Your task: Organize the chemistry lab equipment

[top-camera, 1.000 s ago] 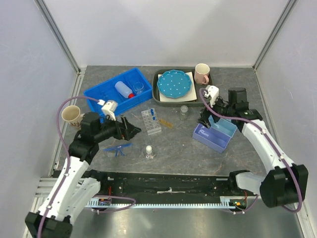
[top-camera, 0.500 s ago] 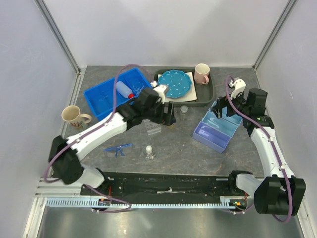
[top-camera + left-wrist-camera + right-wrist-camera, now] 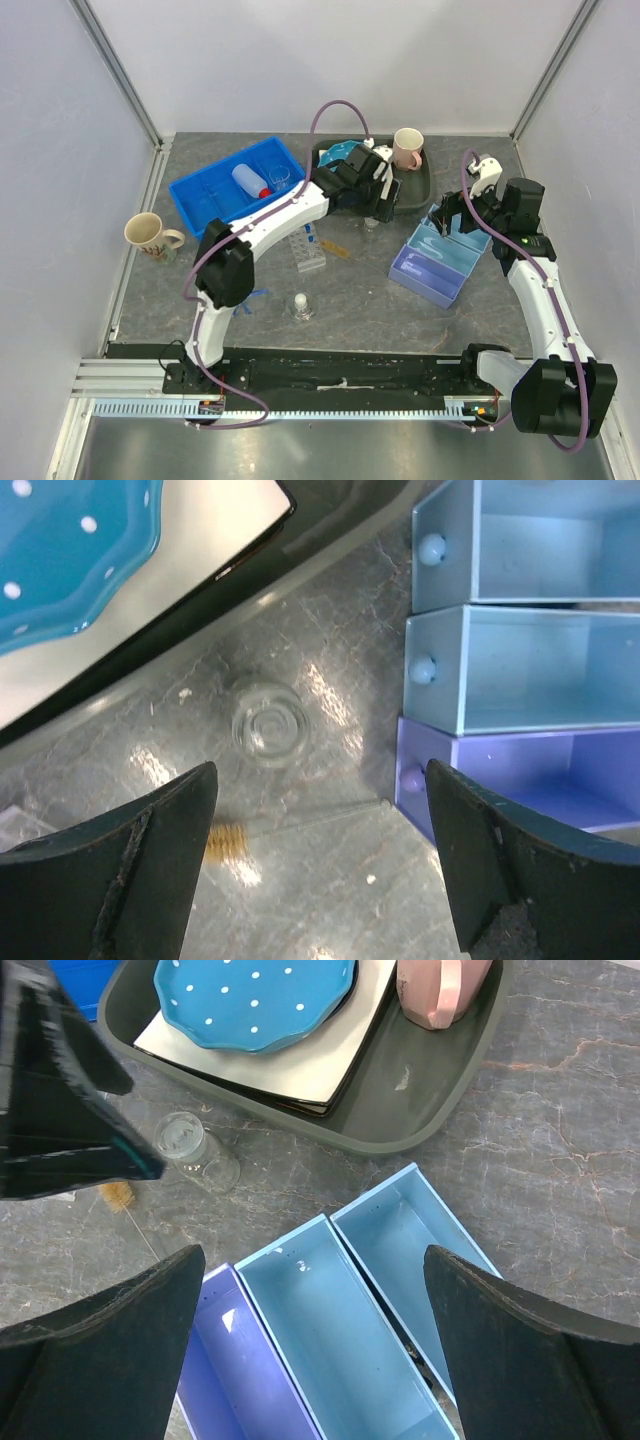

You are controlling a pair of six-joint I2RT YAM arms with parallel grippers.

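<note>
- Small glass beaker (image 3: 270,725): upright on the bench (image 3: 340,630), just ahead of the left tool (image 3: 320,770) and below its jaw gap, beside the grey tray (image 3: 130,665).
- Left tool: jaws spread wide, nothing held.
- Judged light, rigid, slick, breakable; pinch gently across the wall below the rim.
- Right tool (image 3: 312,1255): spread wide, empty, over the blue drawers (image 3: 340,1320).

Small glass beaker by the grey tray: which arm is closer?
Left. The left gripper hangs just above the small glass beaker; the right gripper hangs aside, over the blue drawers.
</note>
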